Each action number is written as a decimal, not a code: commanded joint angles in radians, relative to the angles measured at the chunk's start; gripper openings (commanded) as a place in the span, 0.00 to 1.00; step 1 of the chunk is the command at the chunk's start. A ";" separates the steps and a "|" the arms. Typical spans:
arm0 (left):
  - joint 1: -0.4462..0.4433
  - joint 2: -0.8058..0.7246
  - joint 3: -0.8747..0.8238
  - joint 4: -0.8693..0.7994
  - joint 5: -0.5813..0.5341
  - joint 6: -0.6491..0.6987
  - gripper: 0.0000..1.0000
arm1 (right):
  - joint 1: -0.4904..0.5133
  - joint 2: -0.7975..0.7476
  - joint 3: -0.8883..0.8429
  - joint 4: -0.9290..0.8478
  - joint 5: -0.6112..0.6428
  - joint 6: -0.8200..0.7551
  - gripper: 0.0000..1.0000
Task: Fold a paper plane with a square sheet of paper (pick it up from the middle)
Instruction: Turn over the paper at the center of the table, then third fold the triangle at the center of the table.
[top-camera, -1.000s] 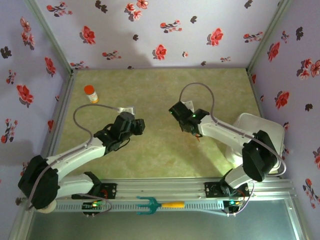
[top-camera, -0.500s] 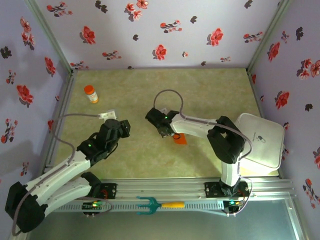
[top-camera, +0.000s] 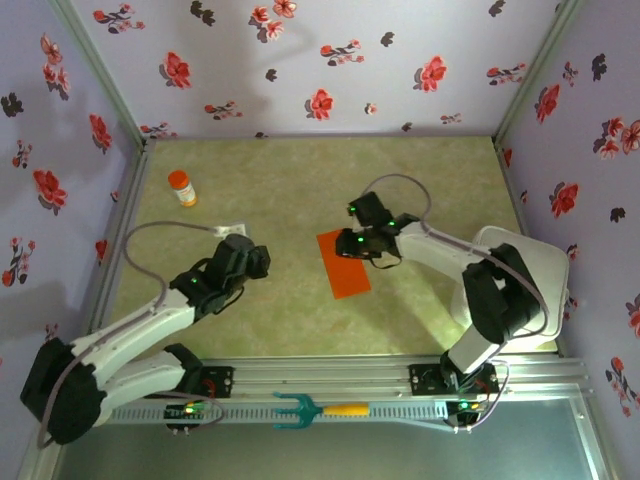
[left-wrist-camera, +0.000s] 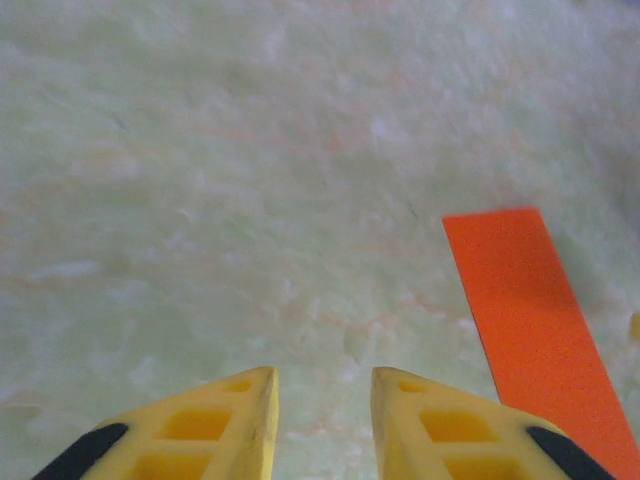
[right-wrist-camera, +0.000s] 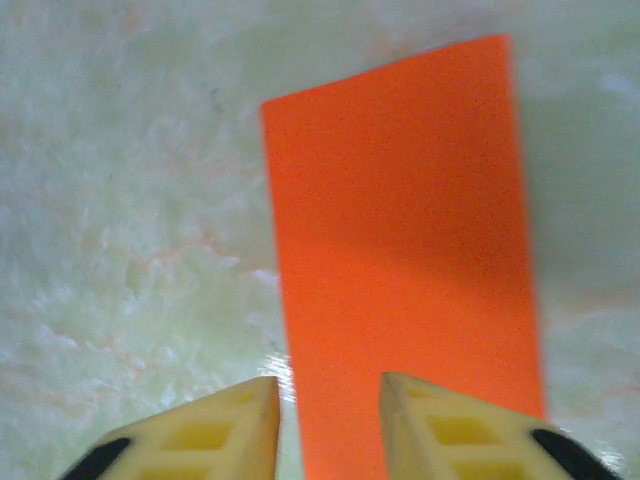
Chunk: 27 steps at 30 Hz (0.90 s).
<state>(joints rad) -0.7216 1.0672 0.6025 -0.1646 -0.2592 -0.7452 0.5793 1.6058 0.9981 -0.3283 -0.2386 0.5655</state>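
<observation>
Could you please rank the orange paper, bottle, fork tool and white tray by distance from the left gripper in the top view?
From the left gripper:
1. orange paper, just to its right
2. bottle, back left
3. fork tool, near rail
4. white tray, far right

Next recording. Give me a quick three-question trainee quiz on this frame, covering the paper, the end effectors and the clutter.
1. True or false: the orange paper lies flat on the table.
2. Which one is over the paper's edge? A) left end effector B) right end effector
3. Fill in: the small bottle near the left wall has an ___ cap.

Key: 1 true; 2 B; 3 orange.
</observation>
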 joint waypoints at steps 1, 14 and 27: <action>0.007 0.122 0.080 0.088 0.183 0.027 0.27 | -0.104 -0.008 -0.102 0.134 -0.213 0.076 0.21; -0.007 0.503 0.259 0.172 0.491 -0.058 0.25 | -0.201 0.110 -0.153 0.253 -0.377 0.116 0.09; -0.007 0.593 0.261 0.239 0.546 -0.133 0.31 | -0.190 0.161 -0.277 0.399 -0.322 0.369 0.10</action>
<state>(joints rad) -0.7235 1.6367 0.8410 0.0338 0.2581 -0.8417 0.3832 1.7611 0.7891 0.0010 -0.5915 0.7910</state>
